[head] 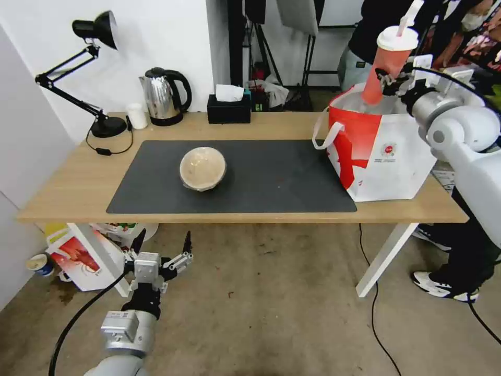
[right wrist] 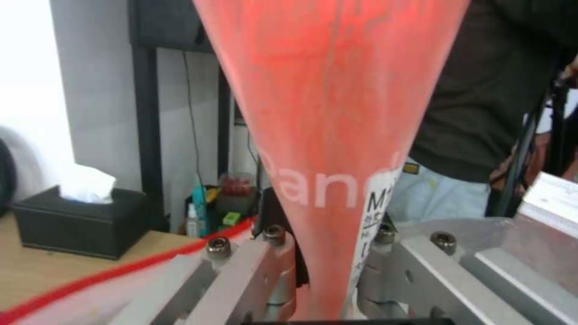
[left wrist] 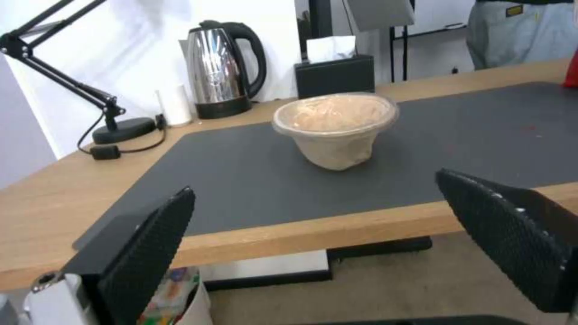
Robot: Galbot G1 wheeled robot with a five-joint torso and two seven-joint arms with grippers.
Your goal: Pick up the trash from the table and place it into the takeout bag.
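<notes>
The red drink cup (head: 389, 65) with white lid and straw hangs tilted over the open mouth of the takeout bag (head: 383, 154), which stands at the table's (head: 68, 180) right end. My right gripper (head: 387, 82) is shut on the cup's lower half; the right wrist view shows the cup (right wrist: 331, 113) pinched in the right gripper (right wrist: 328, 275) above the bag's red rim (right wrist: 114, 273). The beige paper bowl (head: 203, 168) sits upright on the dark mat (head: 282, 180). Below the front table edge my left gripper (head: 163, 241) is open, and its wrist view shows the bowl (left wrist: 335, 128) beyond the left gripper (left wrist: 314, 183).
Along the back edge stand a desk lamp (head: 102, 125), a small white cup (head: 137, 115), a kettle (head: 163, 96) and a black tissue box (head: 228, 108). A crayfish-print carton (head: 78, 258) sits on the floor under the table's left end. A person's legs (head: 449, 271) stand right of the table.
</notes>
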